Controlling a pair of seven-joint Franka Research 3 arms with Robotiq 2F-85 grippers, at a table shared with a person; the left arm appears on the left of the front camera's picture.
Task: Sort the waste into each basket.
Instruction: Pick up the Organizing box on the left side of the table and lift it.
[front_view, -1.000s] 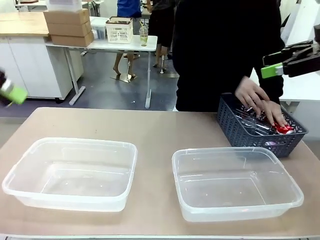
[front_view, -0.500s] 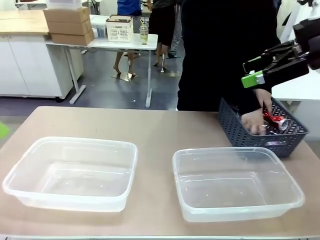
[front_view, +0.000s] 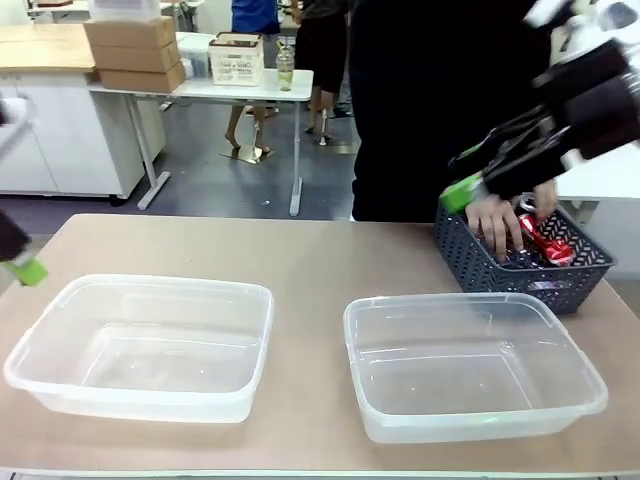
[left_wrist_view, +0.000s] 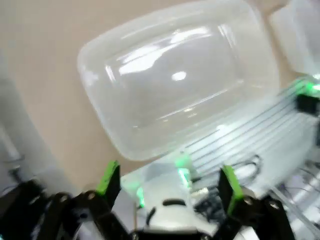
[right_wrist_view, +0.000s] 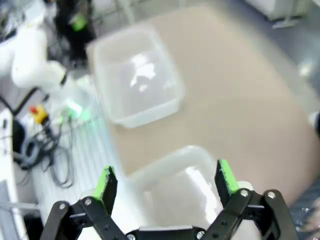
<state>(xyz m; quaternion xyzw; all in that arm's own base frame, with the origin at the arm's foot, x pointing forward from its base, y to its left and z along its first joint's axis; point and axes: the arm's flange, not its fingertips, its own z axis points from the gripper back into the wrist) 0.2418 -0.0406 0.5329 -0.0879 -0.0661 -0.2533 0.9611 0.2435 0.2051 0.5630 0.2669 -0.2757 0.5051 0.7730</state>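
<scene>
**A:** Two pincers, both spread wide, nothing between the pads. The right pincer (front_view: 462, 175) seems to hang over the corner of the dark grey lattice-walled plastic basket (front_view: 470, 262). The left pincer (front_view: 22, 264) is well apart, off the other end of the table.

**B:** Where's the waste?

**A:** A small red metal drink can (front_view: 545, 240) is inside that basket. It's below the right pincer and back toward its wrist side, not ahead of the tips. The fingers aim the other way, out over the clear rectangular plastic tub (front_view: 452, 301). The second clear tub (front_view: 150, 285) is farther along the same line. Both tubs hold nothing.

**B:** Can axis?

**A:** Lying tilted, long axis diagonal, upper end nearer the pincer, lower end away from it. It looks to cross the line of the fingers, but depth is hard to judge. My read: the wrist has to swing back and tip down before the pads could straddle it.

**B:** Anything in the way?

**A:** A person's hand (front_view: 495, 228) is in the basket, just beside the can, between it and the green pads. Can't tell if it touches the can.

**B:** Bottles?

**A:** Something clear-ish low in the basket, too blurred to call.

**B:** Which arm?

**A:** Right, nearer by far. Either the hand passes the can up, or the pincer drops in once the hand is out. I'd guess a handover.
</scene>
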